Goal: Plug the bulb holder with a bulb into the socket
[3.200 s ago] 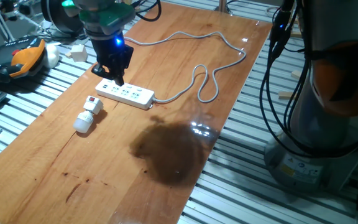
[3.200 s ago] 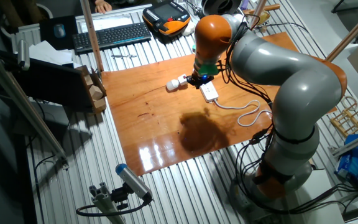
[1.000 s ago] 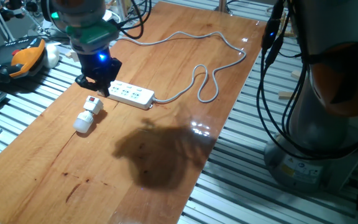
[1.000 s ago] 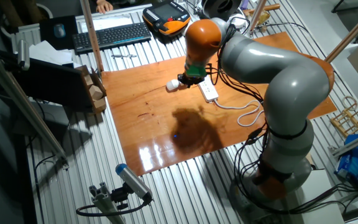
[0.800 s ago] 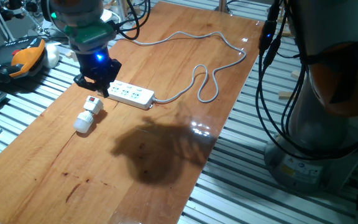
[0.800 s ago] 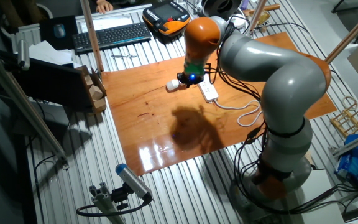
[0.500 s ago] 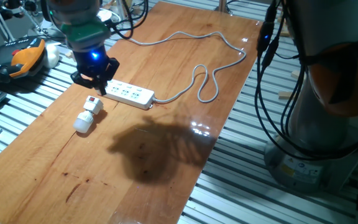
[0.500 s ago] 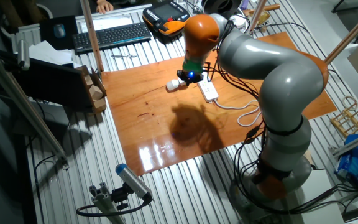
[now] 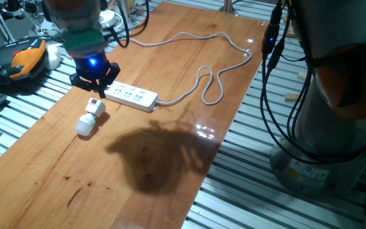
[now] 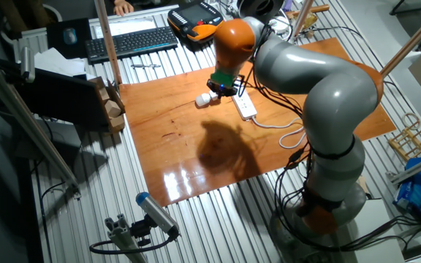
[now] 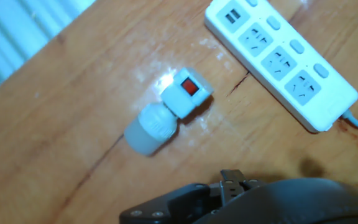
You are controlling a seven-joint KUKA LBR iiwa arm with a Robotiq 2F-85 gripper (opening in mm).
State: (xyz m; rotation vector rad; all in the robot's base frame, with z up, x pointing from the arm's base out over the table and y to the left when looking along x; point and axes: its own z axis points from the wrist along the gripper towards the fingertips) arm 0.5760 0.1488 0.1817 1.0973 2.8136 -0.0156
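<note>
The bulb holder with a bulb [image 9: 89,116] lies on its side on the wooden table [image 9: 170,184], near the long edge that borders the metal slats, its red switch facing up and its frosted bulb end pointing away from the socket [image 9: 130,96]. In the hand view the bulb holder [image 11: 168,111] sits just beside the end of the socket [image 11: 278,59] that carries two small ports, apart from it with bare wood between. The socket lies flat, its row of outlets facing up, and its grey cord [image 9: 211,83] loops across the table toward the far corner. The gripper [image 9: 94,81] hangs above the gap between the holder and the near end of the socket, a blue light glowing on its body, and grasps nothing. Its fingers are pressed together. From the other fixed view, the gripper [image 10: 221,90] sits over the same spot.
</note>
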